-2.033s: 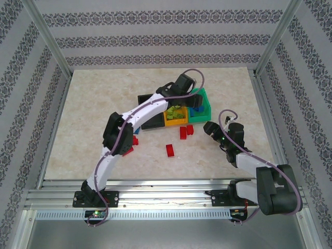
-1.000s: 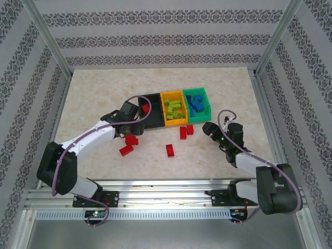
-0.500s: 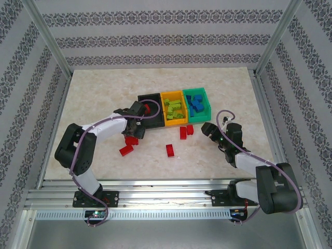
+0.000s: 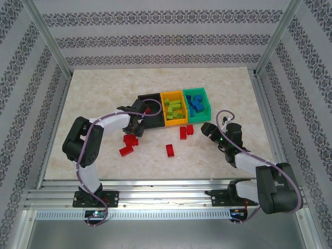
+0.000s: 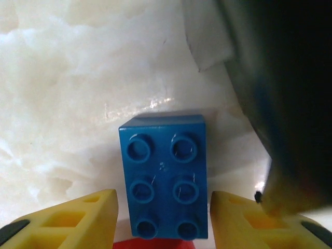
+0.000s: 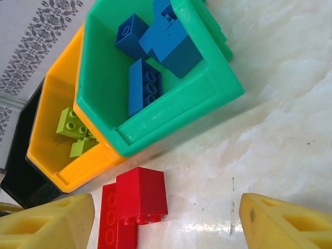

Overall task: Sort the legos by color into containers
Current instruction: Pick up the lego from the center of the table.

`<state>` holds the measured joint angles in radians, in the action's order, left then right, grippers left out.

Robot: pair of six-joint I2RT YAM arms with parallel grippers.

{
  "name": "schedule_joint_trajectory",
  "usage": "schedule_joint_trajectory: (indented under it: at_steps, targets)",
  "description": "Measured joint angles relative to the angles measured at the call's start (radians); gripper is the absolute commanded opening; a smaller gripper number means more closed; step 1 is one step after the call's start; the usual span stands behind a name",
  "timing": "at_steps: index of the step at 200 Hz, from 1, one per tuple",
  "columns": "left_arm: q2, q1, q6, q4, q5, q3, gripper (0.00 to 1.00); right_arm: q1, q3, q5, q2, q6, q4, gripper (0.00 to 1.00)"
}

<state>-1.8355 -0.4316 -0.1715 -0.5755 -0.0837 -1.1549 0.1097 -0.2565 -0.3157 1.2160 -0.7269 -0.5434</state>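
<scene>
A blue lego lies studs up on the table between my left gripper's yellow fingers, which stand close on either side with thin gaps, so it is open. That gripper is low at the black container's front-left corner. The yellow-orange container holds lime green legos, and the green container holds blue legos. My right gripper is open and holds nothing; two red legos lie ahead of it, near its left finger.
Loose red legos lie in front of the containers: three by the left gripper, one in the middle, and a pair below the yellow-orange container. The black container's wall stands just right of the left gripper. Frame posts border the table.
My left arm swung from above the green container down to the table in front of the black container. Its jaws have narrowed around the blue lego. The right arm has barely moved.
</scene>
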Motion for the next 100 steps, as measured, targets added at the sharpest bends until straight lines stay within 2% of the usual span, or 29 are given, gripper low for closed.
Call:
schedule_joint_trajectory:
  at_steps: [31,72,100]
  targets:
    - [-0.016,0.000,0.012,0.004,0.004,-0.021,0.28,0.000,0.000,0.000,0.000,0.000,0.000,0.74]
    - [-0.001,0.000,0.010,0.016,0.003,-0.006,0.27,0.000,0.000,0.000,0.000,0.003,0.000,0.74]
    - [0.100,0.000,0.003,0.011,0.000,0.050,0.27,0.000,0.000,0.000,0.000,0.004,0.000,0.74]
